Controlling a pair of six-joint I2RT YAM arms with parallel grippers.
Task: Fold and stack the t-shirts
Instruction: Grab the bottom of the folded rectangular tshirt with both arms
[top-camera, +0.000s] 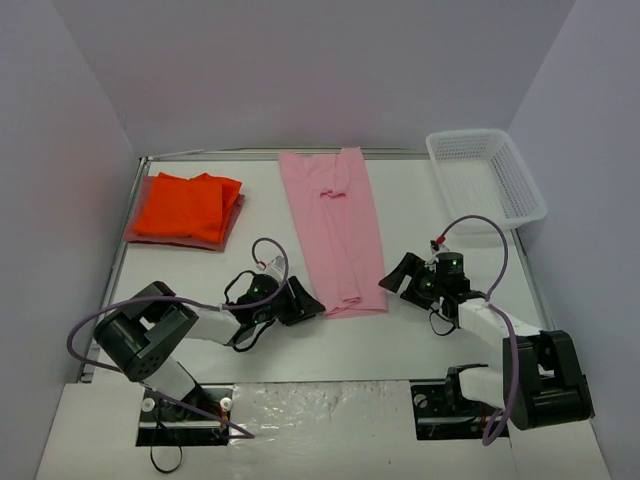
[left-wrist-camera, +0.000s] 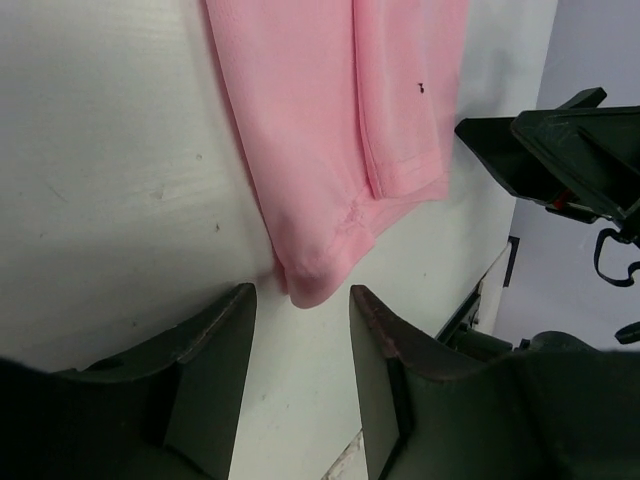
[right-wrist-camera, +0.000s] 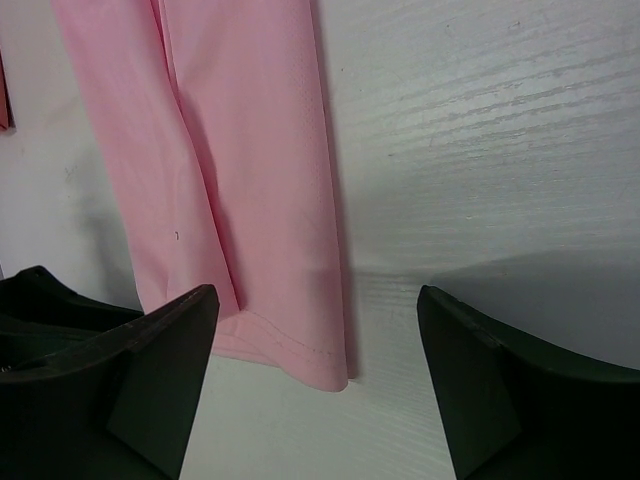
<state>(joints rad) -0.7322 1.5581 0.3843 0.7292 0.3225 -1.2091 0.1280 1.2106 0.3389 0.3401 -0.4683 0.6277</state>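
A light pink t-shirt lies folded lengthwise into a long strip down the middle of the table. My left gripper is low at the strip's near-left corner. In the left wrist view that pink corner pokes just between the open fingertips of this gripper without being pinched. My right gripper sits at the near-right corner. Its jaws stand wide open around the hem corner. A bright orange t-shirt rests on a dull pinkish-red folded one at the back left.
A white mesh basket stands at the back right corner. The white table is walled in on three sides. Seen from the left wrist, the right gripper sits close across the pink hem.
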